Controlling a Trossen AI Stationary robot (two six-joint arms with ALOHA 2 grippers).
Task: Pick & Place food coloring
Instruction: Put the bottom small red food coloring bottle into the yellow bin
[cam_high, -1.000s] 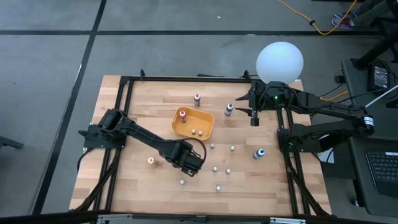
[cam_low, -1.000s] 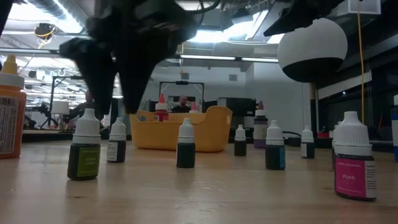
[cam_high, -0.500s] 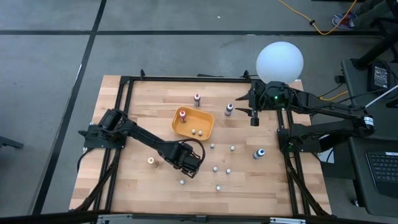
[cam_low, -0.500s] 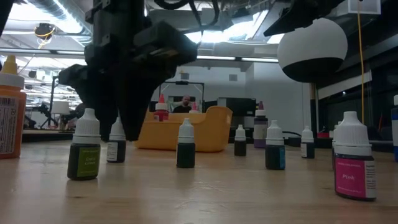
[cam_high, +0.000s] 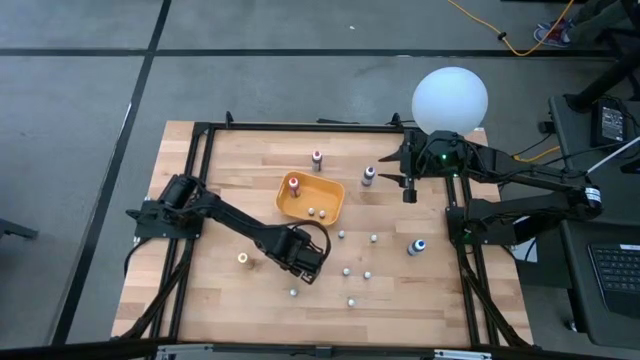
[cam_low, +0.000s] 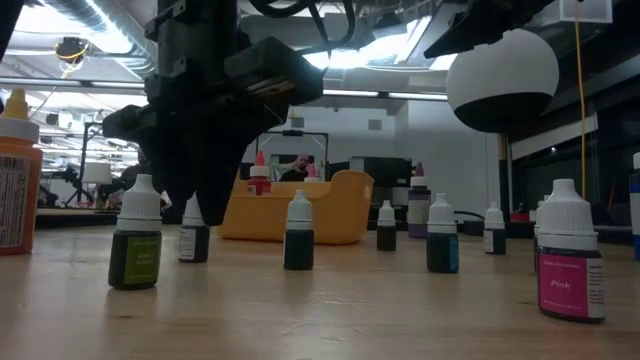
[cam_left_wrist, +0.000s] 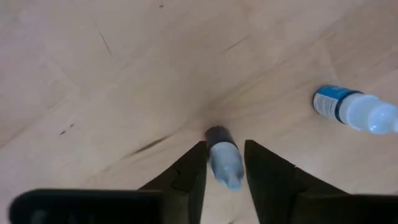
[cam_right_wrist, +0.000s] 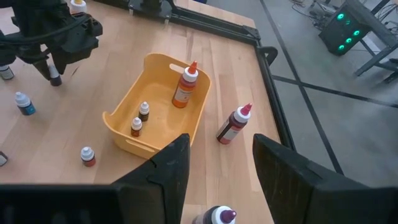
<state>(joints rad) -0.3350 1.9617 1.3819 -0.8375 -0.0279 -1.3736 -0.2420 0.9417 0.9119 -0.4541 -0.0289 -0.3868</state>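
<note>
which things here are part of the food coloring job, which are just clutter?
Job: left gripper, shut on one dropper bottle; loose dropper bottles on the table; orange tray.
Lying about: white globe; yellow cable; right gripper, open, idle beside the globe.

A robotics lab: a pale wooden table in a black metal frame on grey concrete floor, a monitor-topped workstation at three o'clock, ceiling strip lights beyond.
</note>
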